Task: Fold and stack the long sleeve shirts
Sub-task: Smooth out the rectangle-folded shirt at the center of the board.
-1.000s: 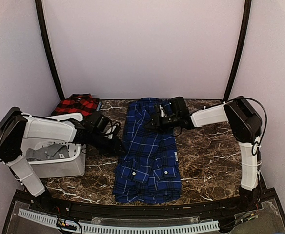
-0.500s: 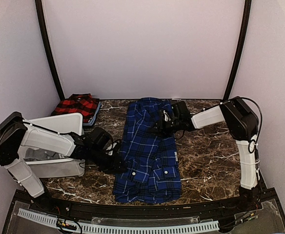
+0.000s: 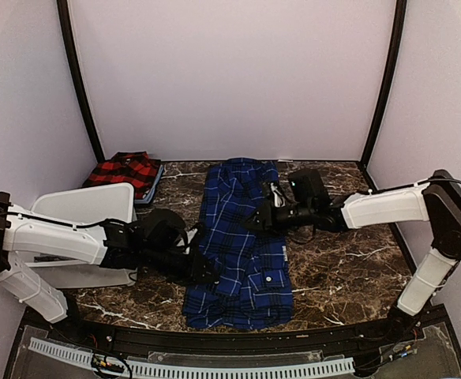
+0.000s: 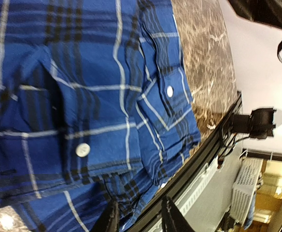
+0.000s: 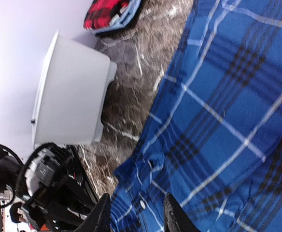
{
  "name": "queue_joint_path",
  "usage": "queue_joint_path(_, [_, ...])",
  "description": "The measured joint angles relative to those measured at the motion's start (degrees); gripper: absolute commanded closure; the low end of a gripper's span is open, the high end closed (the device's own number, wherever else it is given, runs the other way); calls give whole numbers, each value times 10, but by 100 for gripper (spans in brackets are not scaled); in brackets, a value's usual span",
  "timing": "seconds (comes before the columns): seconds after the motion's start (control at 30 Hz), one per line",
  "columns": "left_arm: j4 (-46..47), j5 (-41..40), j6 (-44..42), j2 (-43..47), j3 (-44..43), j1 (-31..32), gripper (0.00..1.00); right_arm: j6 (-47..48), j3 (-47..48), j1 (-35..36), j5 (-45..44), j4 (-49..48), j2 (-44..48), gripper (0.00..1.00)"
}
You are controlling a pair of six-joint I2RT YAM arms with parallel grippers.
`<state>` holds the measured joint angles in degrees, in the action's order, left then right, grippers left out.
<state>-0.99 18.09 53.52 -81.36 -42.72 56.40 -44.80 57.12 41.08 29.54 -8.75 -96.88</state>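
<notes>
While both arms reach in low over the tabletop (image 3: 341,260), the blue shirt (image 3: 242,253) lies at its middle as a long, narrow strip; its long axis runs from the far edge toward the near edge, leaning slightly leftward as it comes nearer; the near end is the wider and more rumpled one, stopping just short of the black front rim; two white buttons (image 4: 82,150) sit on folded flaps close to that near end, though whether those are cuffs or pocket flaps I cannot tell. The left tool (image 4: 140,217) is at the shirt's left edge near the near end; its fingers are parted by a moderate gap, with the hem of the cloth showing between them. The right tool (image 5: 136,215) hangs over the middle of the strip, fingers likewise apart above the plaid; whether it touches the cloth I cannot tell. The red-and-black shirt (image 3: 124,169) rests folded in the far left corner, well apart from the blue one; a white bin (image 3: 88,207) stands on the left, between that corner and the left arm.
</notes>
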Motion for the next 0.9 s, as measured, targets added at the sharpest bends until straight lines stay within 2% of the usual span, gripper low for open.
queue_joint_path(0.13, [24,-12,32,-23,5,44,77,-41,-112,69,-28,-29,42,65])
queue_joint_path(0.3, [61,-28,74,-64,19,83,78,-93,-181,153,-67,-43,46,65])
queue_joint_path(0.63, [136,-61,144,-121,53,146,79,-163,-219,254,-135,-89,49,65])
queue_joint_path(0.9, [111,-101,167,-90,53,179,76,-190,-247,281,-164,-102,49,65])
